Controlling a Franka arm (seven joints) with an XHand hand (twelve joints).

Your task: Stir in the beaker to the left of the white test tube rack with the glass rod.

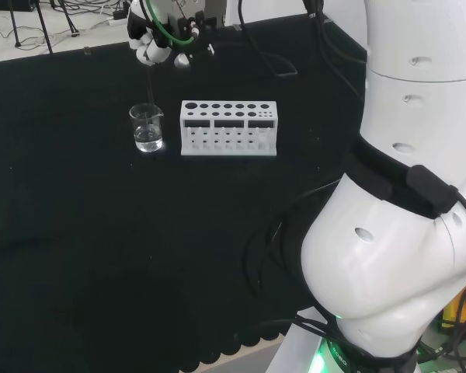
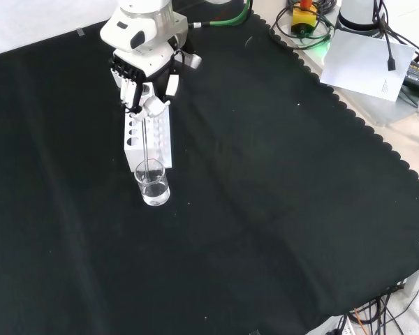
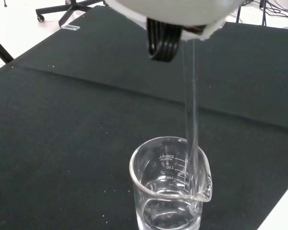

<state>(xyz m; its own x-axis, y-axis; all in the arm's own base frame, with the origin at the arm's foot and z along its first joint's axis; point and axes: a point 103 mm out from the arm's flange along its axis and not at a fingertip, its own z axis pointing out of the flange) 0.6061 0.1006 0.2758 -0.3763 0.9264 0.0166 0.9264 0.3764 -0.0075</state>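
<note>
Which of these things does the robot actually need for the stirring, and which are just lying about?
Needed:
hand
glass rod
beaker

Lying about:
white rack
cables
white sheet past the cloth's edge

Black cloth [image 2: 279, 209] with a scalloped hem covers the worktop; pale floor [image 1: 31, 35], cables [image 2: 405, 98] and a chair base [image 3: 67, 9] lie beyond.
</note>
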